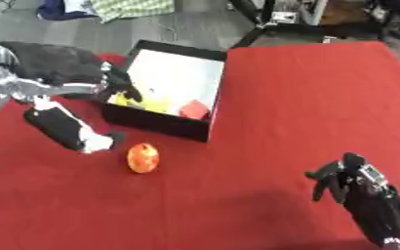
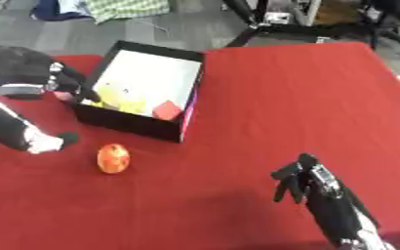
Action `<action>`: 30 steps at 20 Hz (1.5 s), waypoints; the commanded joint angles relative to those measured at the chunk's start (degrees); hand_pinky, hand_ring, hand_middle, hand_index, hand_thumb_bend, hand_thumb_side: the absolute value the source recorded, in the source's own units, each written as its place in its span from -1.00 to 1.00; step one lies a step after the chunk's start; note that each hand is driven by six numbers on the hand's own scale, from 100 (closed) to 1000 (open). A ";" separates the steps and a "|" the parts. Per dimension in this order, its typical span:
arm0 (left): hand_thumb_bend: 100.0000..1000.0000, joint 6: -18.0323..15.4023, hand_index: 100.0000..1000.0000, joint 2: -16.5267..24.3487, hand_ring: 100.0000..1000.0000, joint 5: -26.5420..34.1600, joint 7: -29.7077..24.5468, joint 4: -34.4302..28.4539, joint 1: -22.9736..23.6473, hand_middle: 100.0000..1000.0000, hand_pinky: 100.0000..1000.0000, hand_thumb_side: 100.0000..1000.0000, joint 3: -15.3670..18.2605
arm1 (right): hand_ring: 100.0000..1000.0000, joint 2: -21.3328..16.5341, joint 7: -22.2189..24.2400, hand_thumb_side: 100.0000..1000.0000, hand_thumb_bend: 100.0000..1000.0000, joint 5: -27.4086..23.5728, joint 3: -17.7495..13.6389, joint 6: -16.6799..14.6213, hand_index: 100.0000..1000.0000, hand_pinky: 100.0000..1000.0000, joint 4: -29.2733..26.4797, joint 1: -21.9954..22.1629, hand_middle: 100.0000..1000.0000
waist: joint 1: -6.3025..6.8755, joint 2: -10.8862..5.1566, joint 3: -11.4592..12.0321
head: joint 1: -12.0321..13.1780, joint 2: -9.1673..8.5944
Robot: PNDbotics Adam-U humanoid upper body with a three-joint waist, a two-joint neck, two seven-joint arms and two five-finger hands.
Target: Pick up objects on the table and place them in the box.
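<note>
The bench (image 1: 306,97) was covered in a red cloth, and on it, toward the robot's left, stood a black box (image 1: 156,123) with a white floor and no lid. Inside the box, near its front wall, lay some yellow things (image 1: 148,103) and a small red block (image 1: 195,109); I could not tell what the yellow ones were. Just in front of the box, out on the cloth, sat a round orange-red fruit (image 1: 143,157), perhaps an apple or a peach, touching nothing else.

The robot's left hand (image 1: 118,84) was up at the box's left wall, its dark fingers in the air above the near-left corner. From where I stood I could not tell whether those fingers gripped anything or had let go. Below that arm, in the air to the left of the fruit, hung a black and white part of the same hand, ending in a pale tip close to the fruit but not touching it.

The right hand (image 2: 295,179) hung low at the near right side of the bench, well apart from the box and the fruit, its fingers drooping, relaxed and empty.

Beyond the far edge of the bench was grey floor with some cloth lying on it.
</note>
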 commanded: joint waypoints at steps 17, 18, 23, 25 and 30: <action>-0.75 -1.26 0.87 -9.92 0.56 -14.73 5.87 15.43 2.33 0.63 0.67 -0.07 -4.36 | -0.29 -0.94 -0.09 1.00 -1.00 -0.37 -0.33 -0.41 0.03 0.73 -0.72 -0.51 -0.78 | -0.04 -0.71 -0.17 | -0.50 -0.10; -0.77 -1.45 0.87 -10.11 0.56 -14.86 6.01 15.82 2.45 0.62 0.67 -0.09 -4.52 | -0.29 -0.93 -0.10 1.00 -1.00 -0.36 -0.32 -0.39 0.04 0.73 -0.71 -0.55 -0.78 | -0.04 -0.68 -0.20 | -0.49 -0.10; -0.84 -1.65 0.84 -11.78 0.54 -15.74 9.30 17.87 3.56 0.60 0.67 -0.33 -5.19 | -0.29 -1.03 -0.02 1.00 -1.00 -0.60 -0.33 -0.55 0.04 0.73 -0.75 -0.63 -0.78 | -0.06 -0.70 -0.16 | -1.01 -0.10; -0.83 -1.86 0.84 -12.31 0.54 -16.25 11.26 18.98 4.11 0.59 0.66 -0.39 -5.49 | -0.29 -1.02 -0.06 1.00 -1.00 -0.56 -0.35 -0.50 0.04 0.73 -0.73 -0.68 -0.78 | -0.06 -0.63 -0.16 | -1.15 -0.10; -0.84 -3.04 0.77 -13.78 0.50 -17.87 15.05 22.47 4.93 0.50 0.65 -0.67 -6.44 | -0.29 -1.05 -0.01 1.00 -1.00 -0.46 -0.26 -0.43 0.04 0.73 -0.71 -0.63 -0.78 | -0.08 -0.55 -0.07 | -1.26 -0.10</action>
